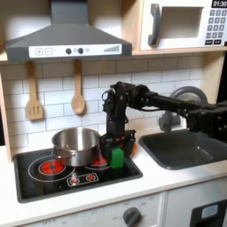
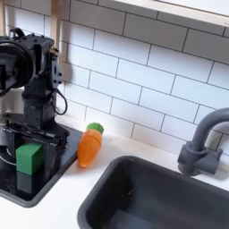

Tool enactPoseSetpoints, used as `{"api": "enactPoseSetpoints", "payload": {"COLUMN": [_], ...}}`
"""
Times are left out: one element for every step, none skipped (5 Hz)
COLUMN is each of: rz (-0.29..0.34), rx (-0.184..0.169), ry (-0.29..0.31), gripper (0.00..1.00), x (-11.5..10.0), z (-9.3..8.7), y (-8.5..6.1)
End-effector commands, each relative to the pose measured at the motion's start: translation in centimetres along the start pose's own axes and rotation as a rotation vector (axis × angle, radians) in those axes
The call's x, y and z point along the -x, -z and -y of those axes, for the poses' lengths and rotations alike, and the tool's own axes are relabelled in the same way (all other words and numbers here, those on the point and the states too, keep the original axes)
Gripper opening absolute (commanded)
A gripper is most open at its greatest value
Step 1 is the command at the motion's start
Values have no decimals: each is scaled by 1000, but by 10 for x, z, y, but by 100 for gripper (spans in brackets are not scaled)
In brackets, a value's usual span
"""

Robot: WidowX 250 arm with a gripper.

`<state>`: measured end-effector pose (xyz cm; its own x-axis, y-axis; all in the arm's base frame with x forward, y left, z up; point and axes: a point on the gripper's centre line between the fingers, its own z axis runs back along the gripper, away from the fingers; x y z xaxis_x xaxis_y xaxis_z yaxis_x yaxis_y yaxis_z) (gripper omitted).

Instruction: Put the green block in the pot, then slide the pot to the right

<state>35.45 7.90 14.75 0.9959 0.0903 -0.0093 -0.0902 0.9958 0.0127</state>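
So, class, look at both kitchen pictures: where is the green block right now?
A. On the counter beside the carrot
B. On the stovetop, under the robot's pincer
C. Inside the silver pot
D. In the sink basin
B: in both exterior views the green block stands on the black stovetop just below the pincer, outside the pot and apart from the carrot.

Carrot [image 2: 89,148] beside sink [image 2: 134,192]; spatula [image 1: 34,93], spoon [image 1: 78,91] hanging.
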Motion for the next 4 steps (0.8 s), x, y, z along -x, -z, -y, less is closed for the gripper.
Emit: {"api": "enactPoseSetpoints", "payload": {"rz": [-31,-56,-55,-39], "rx": [11,16,15,18], "ry": [14,20,20,25], "gripper": [100,100,100,0], "x": [-2,1,0,-2], "z": [-1,-1,-1,1], "y": [9,16,14,11]}}
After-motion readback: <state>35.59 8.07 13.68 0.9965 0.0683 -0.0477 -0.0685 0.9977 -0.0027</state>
